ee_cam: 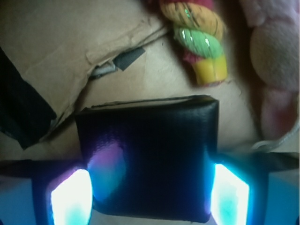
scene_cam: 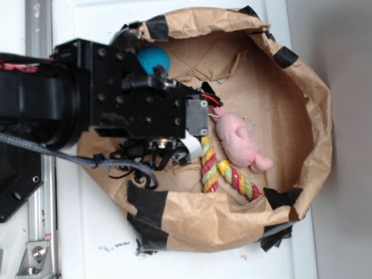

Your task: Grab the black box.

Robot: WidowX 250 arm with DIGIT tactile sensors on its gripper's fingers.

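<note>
Closest to my wrist view are the two glowing pads [ee_cam: 70, 199] of the end effector [ee_cam: 149, 197], one at 7 o'clock and one at 5 o'clock, and the black box [ee_cam: 147, 157] sits squarely between them. Its long axis runs 9 to 3 o'clock, straight across the gap, so the short ends face the pads. Both pads look to be touching or just off those ends; I can't tell if they are pressing yet, so I judge the end effector spread around the box rather than clamped. The box lies flat on the brown paper floor of the paper basket [scene_cam: 317, 116]. At 12 o'clock from it is the end of the coloured rope toy [ee_cam: 201, 42], near but apart, and the pink plush [ee_cam: 276, 61] sits at 2 o'clock. From the exterior view the arm hides the box entirely. Closing straight inward looks right; no sideways shift seems needed.
</note>
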